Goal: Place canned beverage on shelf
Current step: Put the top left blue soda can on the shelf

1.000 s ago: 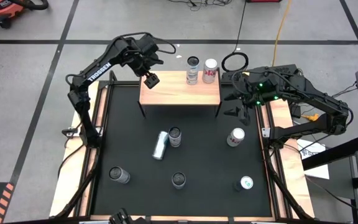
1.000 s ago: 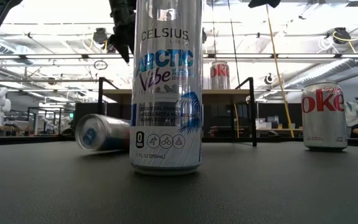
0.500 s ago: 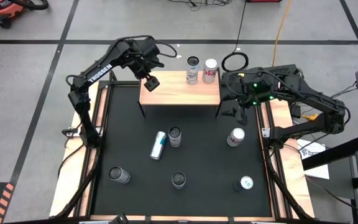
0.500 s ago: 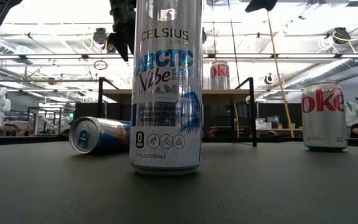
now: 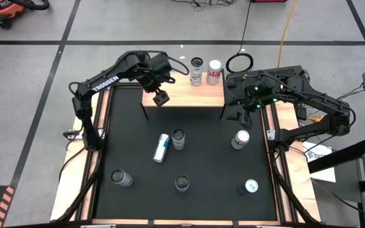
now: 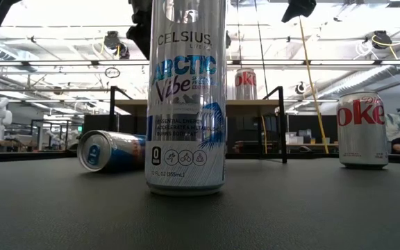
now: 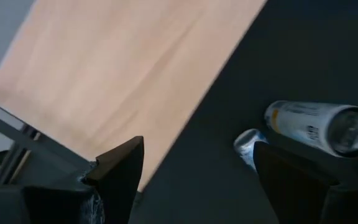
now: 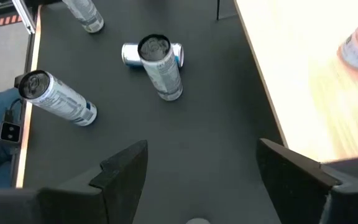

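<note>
– Where's the left gripper [image 5: 161, 97]?
– At the front left edge of the shelf [image 5: 189, 94], fingers [image 7: 118, 171] spread apart with nothing between them. In its wrist view the light board's edge runs just beyond the fingertips.
– And the cans?
– Two stand on the shelf's back edge — a dark-topped can [image 5: 196, 71] and a Diet Coke can [image 5: 215, 71]. On the black mat [image 5: 201, 158], a blue can on its side [image 5: 162, 147] touches an upright can [image 5: 179, 139], both well apart from either gripper.
– The right gripper [image 5: 238, 114]?
– Just off the shelf's right end, fingers [image 8: 124, 174] wide apart and empty, above another Coke can [image 5: 240, 139]
</note>
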Robot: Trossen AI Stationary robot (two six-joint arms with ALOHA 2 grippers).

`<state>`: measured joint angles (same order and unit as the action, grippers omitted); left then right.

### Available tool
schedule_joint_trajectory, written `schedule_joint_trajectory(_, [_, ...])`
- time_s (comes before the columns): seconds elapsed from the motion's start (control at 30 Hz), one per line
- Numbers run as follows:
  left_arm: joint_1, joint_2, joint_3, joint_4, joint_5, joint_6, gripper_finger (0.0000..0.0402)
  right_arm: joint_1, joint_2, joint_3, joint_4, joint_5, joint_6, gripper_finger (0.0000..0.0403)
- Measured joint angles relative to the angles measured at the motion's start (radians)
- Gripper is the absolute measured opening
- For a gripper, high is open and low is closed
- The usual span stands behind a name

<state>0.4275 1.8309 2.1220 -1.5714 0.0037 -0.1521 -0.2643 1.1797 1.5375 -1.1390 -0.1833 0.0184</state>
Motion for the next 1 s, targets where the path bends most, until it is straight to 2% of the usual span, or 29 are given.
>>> schedule_joint_trajectory(1.0, [-0.39, -0.001, 0.0, 0.0, -0.035, -0.427, 0.0304, 0.0, 0.0, 0.0, -0.026, 0.0, 0.017, 0.0281])
